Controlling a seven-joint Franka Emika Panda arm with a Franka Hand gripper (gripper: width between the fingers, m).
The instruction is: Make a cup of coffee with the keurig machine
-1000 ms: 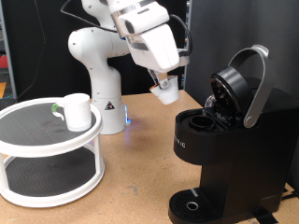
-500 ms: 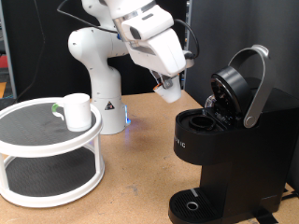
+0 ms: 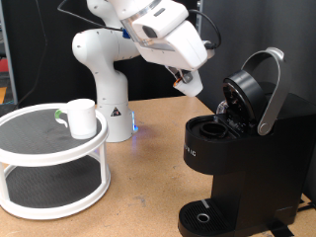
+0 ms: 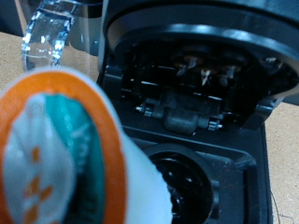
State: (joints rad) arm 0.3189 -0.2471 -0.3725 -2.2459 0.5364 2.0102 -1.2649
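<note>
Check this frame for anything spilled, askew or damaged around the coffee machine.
Nothing stands out. The keurig machine stands upright with its lid raised and its pod chamber open. The gripper carries a white pod above it. The cup sits upright on the white stand.

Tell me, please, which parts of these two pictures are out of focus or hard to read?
Wrist view: the coffee pod held at the pincer fills the near corner as an orange-and-teal blur, while the keurig machine behind is only slightly soft. Exterior view: mostly sharp, though the machine's black body hides detail.

Brown wooden tabletop (image 3: 138,188); dark wall (image 3: 30,39) behind.
</note>
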